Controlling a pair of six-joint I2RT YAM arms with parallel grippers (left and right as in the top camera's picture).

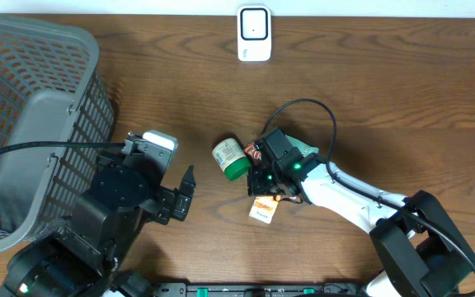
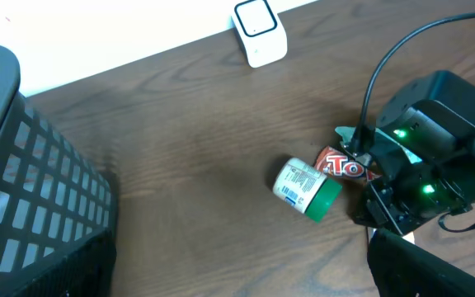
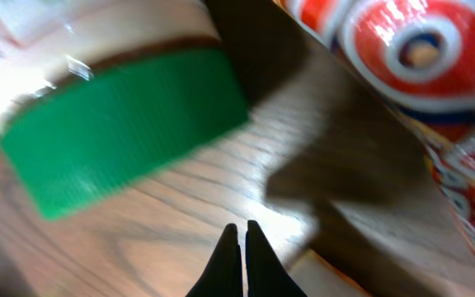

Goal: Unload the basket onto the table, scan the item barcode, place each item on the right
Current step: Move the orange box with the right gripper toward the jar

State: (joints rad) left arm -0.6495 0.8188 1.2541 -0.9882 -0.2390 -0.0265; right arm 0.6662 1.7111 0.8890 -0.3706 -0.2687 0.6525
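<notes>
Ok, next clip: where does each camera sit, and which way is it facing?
Overhead: above the table, looking straight down on basket, scanner, green-capped jar and snack packet; both arms show, left gripper open.
Left wrist: on the left arm, facing across the table to scanner, jar and right arm; own fingers not clearly seen.
Right wrist: low over the table, close on jar cap and packet; the shut right gripper shows.
Shared: all three show jar and packet.

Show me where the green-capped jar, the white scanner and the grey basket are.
green-capped jar [image 1: 228,153], overhead view, on its label
white scanner [image 1: 254,33], overhead view, on its front
grey basket [image 1: 44,124], overhead view, on its solid wall panel
</notes>
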